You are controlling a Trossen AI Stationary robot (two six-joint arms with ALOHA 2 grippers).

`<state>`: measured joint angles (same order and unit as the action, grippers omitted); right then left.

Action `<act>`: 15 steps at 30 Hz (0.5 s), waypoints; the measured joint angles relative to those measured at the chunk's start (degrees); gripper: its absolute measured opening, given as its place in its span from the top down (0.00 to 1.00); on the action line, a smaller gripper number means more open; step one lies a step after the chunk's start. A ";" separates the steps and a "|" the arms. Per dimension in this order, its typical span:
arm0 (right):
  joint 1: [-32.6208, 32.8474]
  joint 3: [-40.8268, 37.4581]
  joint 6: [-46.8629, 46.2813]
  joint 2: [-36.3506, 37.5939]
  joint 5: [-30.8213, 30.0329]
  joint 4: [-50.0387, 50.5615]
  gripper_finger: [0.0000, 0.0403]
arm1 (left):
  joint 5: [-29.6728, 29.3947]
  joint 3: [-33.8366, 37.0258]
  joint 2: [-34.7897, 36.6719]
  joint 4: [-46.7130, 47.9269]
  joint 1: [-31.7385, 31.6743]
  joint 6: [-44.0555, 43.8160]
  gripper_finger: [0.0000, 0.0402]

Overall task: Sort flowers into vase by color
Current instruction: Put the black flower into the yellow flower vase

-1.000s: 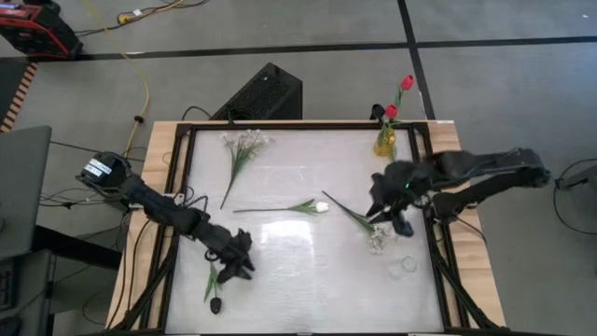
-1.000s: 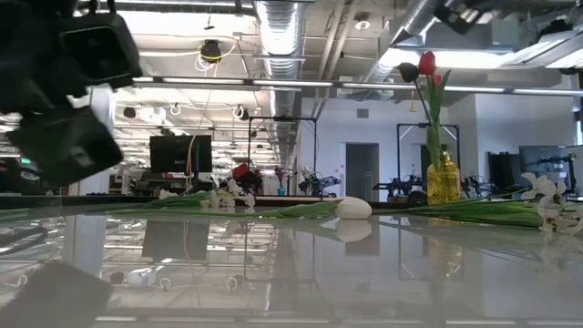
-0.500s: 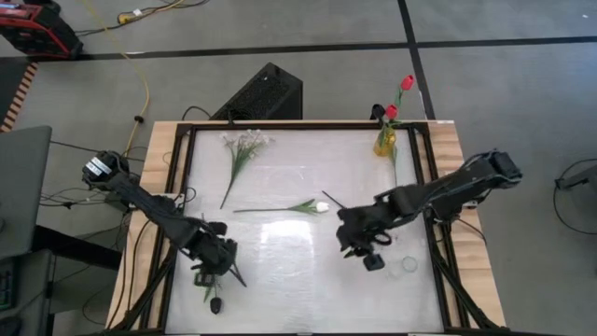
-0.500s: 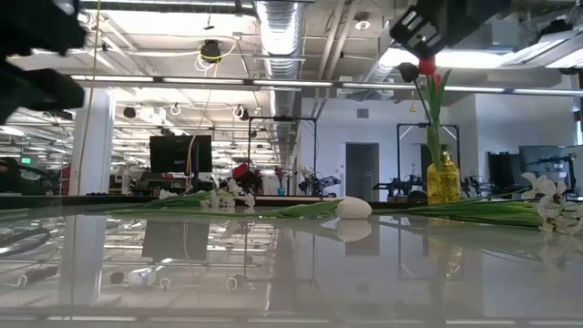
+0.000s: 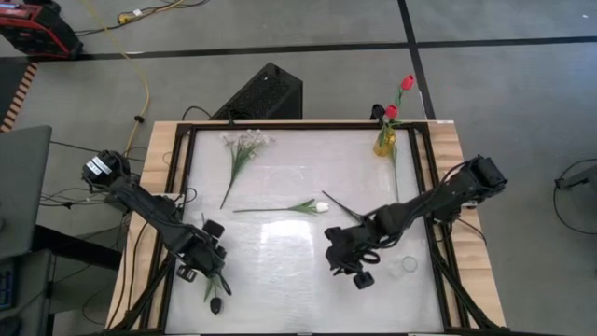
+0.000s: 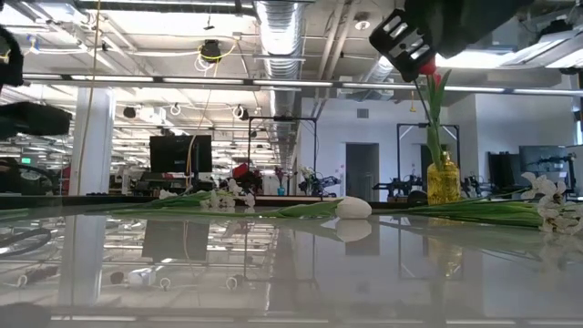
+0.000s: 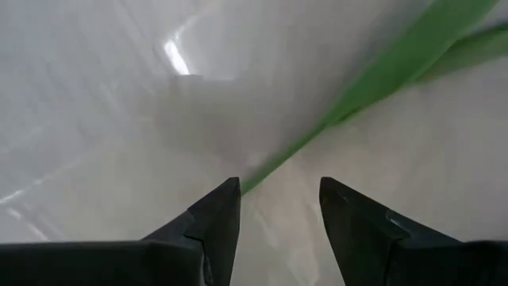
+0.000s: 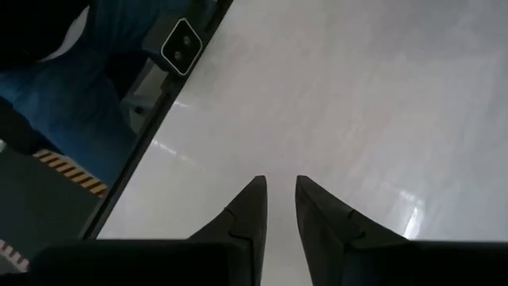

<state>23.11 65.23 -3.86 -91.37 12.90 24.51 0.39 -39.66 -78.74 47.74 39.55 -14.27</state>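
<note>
Two red tulips [image 5: 398, 98] stand upright in a yellow vase [image 5: 384, 142] at the far right corner of the tabletop [image 5: 280, 271]; the low view shows the same vase [image 6: 443, 179] with the stems rising from it. Near the far left corner lies a sprig of tiny white blossoms [image 5: 244, 143], its stem running toward the middle. A white tulip [image 5: 320, 206] lies at the centre of the tabletop, stem pointing toward the left edge, and in the low view its pale head [image 6: 353, 208] rests on the glossy surface. A dark tulip [image 5: 215, 304] lies close to the near left corner, its green stem [image 7: 349, 107] passing just ahead of the left gripper [image 5: 191, 266], which is over the tabletop near the left edge; its fingers [image 7: 214, 218] stand apart with nothing between them, the stem beyond their tips. The right gripper [image 5: 350, 266] is over the near right part of the tabletop, beside a small clear glass ring [image 5: 408, 264] near the right edge; its fingers [image 8: 250, 206] are nearly together, a narrow gap left, and they hold nothing. Another sprig with white blossoms [image 6: 551, 205] lies toward the right edge, seen in the low view.
</note>
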 joint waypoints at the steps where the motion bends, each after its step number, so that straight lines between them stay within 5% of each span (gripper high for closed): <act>1: 0.39 0.00 0.00 -0.05 -0.58 -0.02 0.77 | -0.85 0.77 0.00 -0.68 0.05 0.12 0.60; 10: 3.77 0.07 -0.22 -0.51 -4.28 -5.36 0.77 | -1.25 3.94 -0.04 -4.65 0.80 1.73 0.61; 15: 5.49 0.02 -0.24 -0.72 -4.48 -6.97 0.77 | -1.27 3.38 -0.20 -4.90 2.14 1.73 0.79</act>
<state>28.60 65.26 -4.10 -92.09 8.43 17.53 -0.89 -36.29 -78.94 42.84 41.69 -12.54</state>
